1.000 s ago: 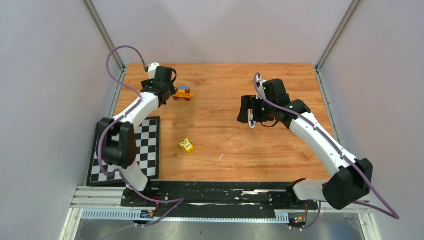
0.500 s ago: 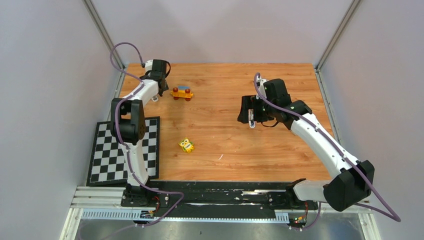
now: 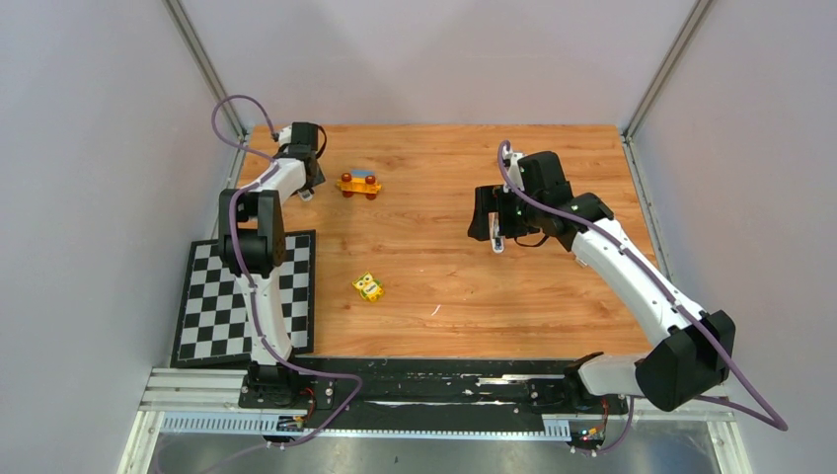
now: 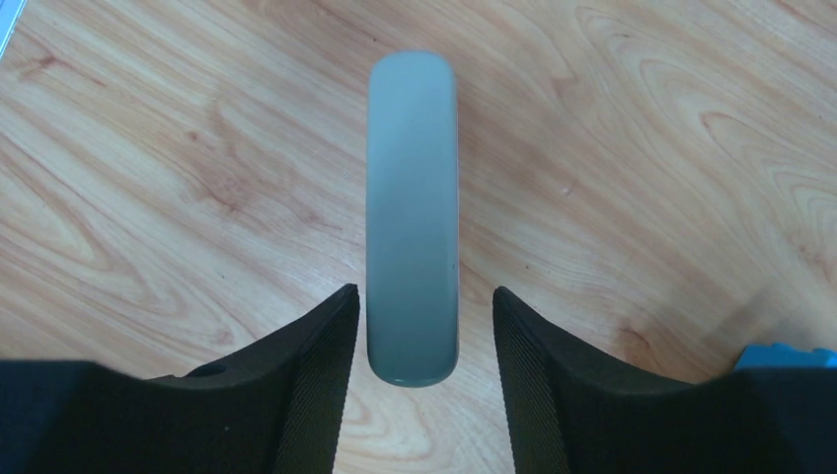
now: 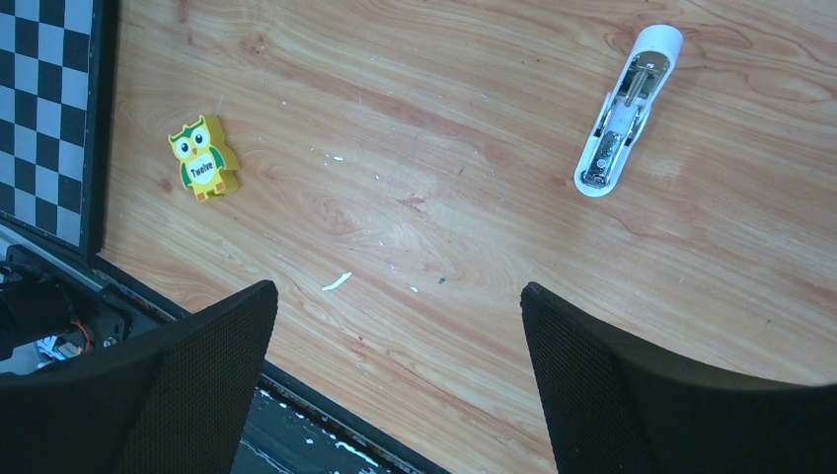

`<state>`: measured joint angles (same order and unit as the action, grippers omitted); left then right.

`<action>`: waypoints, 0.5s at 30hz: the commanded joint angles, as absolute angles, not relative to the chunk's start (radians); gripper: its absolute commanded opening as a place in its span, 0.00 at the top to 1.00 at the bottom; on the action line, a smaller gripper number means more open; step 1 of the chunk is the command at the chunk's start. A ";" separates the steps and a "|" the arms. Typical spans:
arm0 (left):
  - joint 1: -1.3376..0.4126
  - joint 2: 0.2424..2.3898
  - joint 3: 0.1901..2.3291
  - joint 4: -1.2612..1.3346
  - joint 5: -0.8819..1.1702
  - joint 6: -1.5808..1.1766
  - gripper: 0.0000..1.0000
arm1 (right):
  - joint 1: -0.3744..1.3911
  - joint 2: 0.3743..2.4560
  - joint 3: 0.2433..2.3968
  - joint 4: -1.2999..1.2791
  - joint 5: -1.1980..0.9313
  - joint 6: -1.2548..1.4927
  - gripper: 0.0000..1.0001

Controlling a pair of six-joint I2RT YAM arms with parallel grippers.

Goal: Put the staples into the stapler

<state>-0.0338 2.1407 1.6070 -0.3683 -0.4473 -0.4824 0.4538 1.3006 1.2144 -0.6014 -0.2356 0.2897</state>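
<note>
A white stapler [image 5: 622, 114] lies on the wood table with its metal channel facing up; in the top view the stapler [image 3: 497, 244] shows just under my right gripper [image 3: 491, 222]. That right gripper [image 5: 397, 296] hangs open above the table, holding nothing, with the stapler off to its upper right. At the far left corner my left gripper [image 3: 304, 181] straddles a pale grey oblong thing [image 4: 412, 217] with rounded ends, also seen from above as a small white piece [image 3: 308, 196]. The left gripper [image 4: 424, 296] is open, with a thin gap on each side. No staples show in any view.
A yellow owl block [image 3: 368, 287] [image 5: 203, 158] lies mid-table. An orange toy car [image 3: 359, 184] stands right of the left gripper. A checkerboard mat [image 3: 212, 316] covers the near left, and a white scrap [image 5: 337, 281] lies near the front edge.
The left arm has stretched further into the back left corner, and its jaws have narrowed round the pale oblong thing. The right arm has hardly moved.
</note>
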 commanded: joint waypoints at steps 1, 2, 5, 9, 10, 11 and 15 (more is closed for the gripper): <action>-0.021 2.150 1.637 -0.356 -0.418 -0.484 0.49 | 0.462 1.298 1.240 -0.620 -0.217 0.271 0.04; -0.021 2.146 1.634 -0.357 -0.419 -0.482 0.52 | 0.462 1.296 1.242 -0.620 -0.212 0.270 0.04; -0.020 2.120 1.621 -0.352 -0.411 -0.464 0.67 | 0.462 1.294 1.241 -0.619 -0.211 0.270 0.04; -0.020 2.046 1.594 -0.358 -0.362 -0.449 0.80 | 0.463 1.279 1.216 -0.598 -0.179 0.298 0.03; -0.020 2.022 1.583 -0.354 -0.345 -0.450 0.83 | 0.463 1.269 1.205 -0.588 -0.161 0.310 0.03; -0.020 1.995 1.564 -0.342 -0.325 -0.447 0.87 | 0.463 1.257 1.188 -0.577 -0.146 0.320 0.02; -0.020 1.883 1.495 -0.307 -0.242 -0.442 1.00 | 0.462 1.210 1.160 -0.544 -0.116 0.362 0.00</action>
